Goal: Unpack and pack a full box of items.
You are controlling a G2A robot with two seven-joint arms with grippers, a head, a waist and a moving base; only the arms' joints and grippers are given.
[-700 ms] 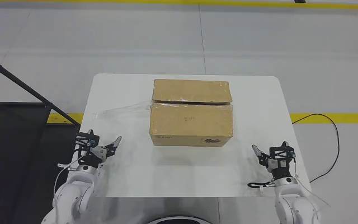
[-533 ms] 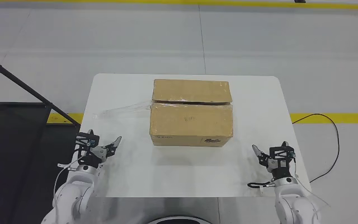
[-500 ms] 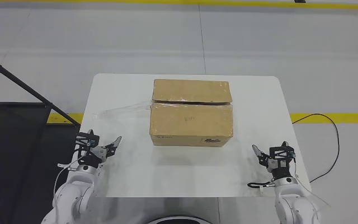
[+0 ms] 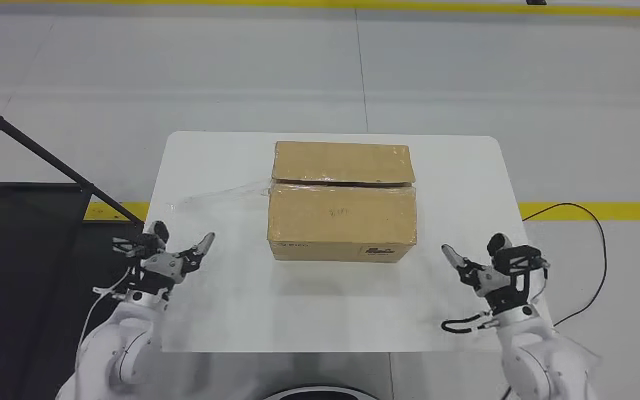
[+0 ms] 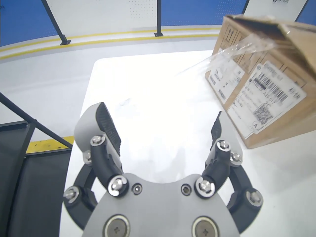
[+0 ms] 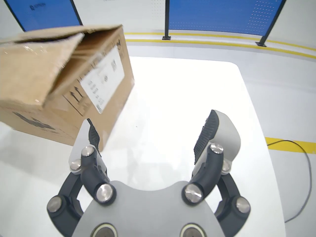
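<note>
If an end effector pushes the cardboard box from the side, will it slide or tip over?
The cardboard box sits wide and low on the smooth table, so it probably slides rather than tips. Its top flaps look unsealed, so they likely flex if pressed. Its weight cannot be judged.

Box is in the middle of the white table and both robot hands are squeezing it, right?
Not quite. The box is in the middle of the white table, but nothing is squeezing it: the left gripper and right gripper are open and apart from it, one at each side. The top view shows this.
</note>
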